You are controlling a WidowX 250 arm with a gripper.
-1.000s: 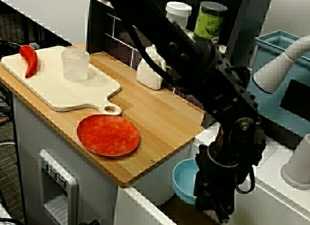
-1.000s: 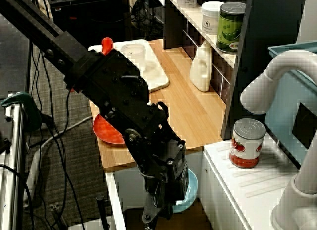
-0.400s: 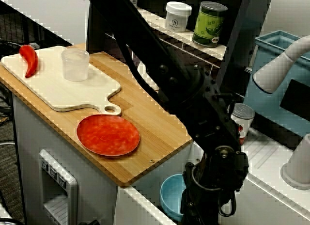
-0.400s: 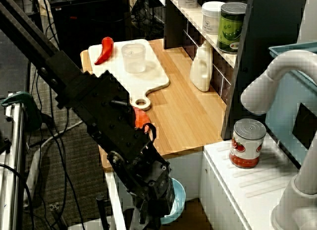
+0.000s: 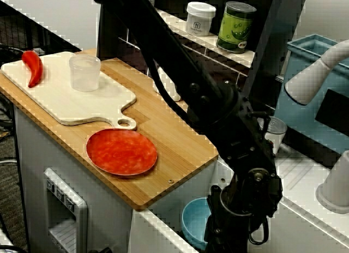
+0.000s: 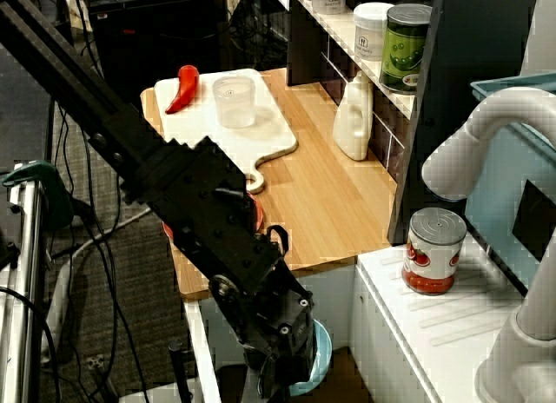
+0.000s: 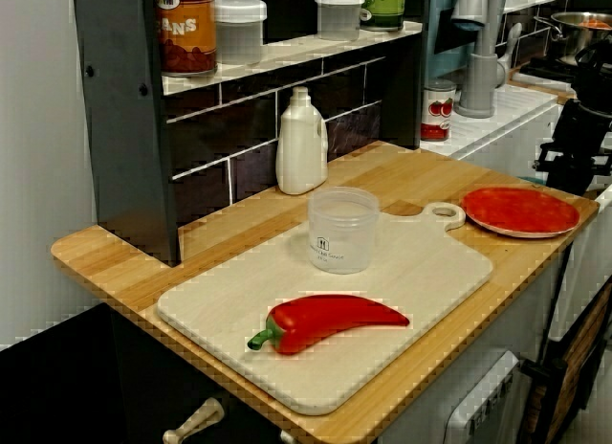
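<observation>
Pincer (image 5: pixel 223 236), grip impossible to tell, hangs low beside a blue bowl (image 5: pixel 193 223) below the wooden counter (image 5: pixel 174 133).

The bowl (image 5: pixel 193 223) was seen low beside the end of the counter (image 5: pixel 174 127), the gripper (image 6: pixel 271 384) just beside it. On the counter, the plate (image 5: pixel 121 151) was set by the handle of the cutting board (image 5: pixel 60 100); the cup (image 5: pixel 85 73) and pepper (image 5: pixel 32 67) were placed on that board.

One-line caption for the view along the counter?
Red pepper and clear cup on cutting board; red plate beyond.
</observation>
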